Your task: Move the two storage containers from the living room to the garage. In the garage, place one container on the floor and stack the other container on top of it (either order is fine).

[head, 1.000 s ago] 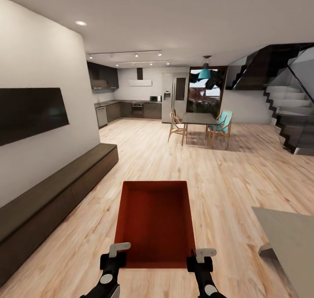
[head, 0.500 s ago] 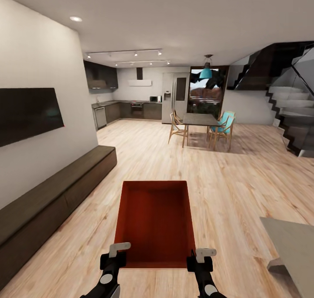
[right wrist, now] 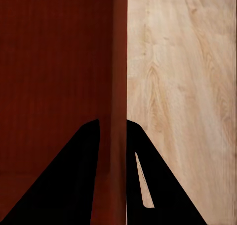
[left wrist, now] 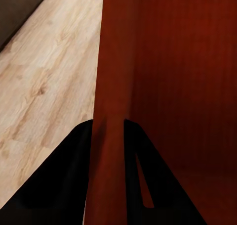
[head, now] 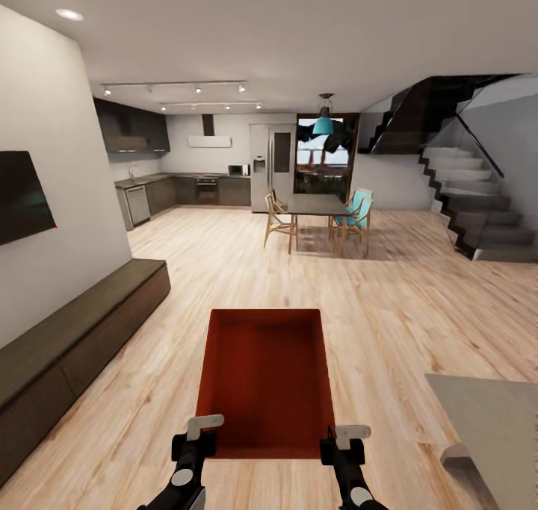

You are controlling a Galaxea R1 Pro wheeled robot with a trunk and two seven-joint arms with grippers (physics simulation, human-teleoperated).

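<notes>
One red-orange storage container (head: 265, 379), open-topped and empty, hangs level in front of me above the living room's light wood plank floor (head: 403, 301). My left gripper (head: 202, 439) is shut on its left wall near the close corner. My right gripper (head: 334, 441) is shut on its right wall near the other close corner. In the left wrist view the gripper (left wrist: 107, 131) pinches the thin wall, with the container's inside (left wrist: 177, 76) beside it. In the right wrist view the gripper (right wrist: 112, 128) clamps the opposite wall, next to the container's inside (right wrist: 54, 62). The garage is out of view.
A long low dark cabinet (head: 75, 338) runs along the left wall under a black TV (head: 22, 196). A grey table corner (head: 493, 420) juts in at the lower right. Ahead are a dining table with chairs (head: 317, 207), a kitchen (head: 194, 189) and stairs (head: 478, 204).
The whole view has swung to the right: TV, cabinet, dining table and stairs all slid left in the picture. The container and both grippers keep the same hold and place.
</notes>
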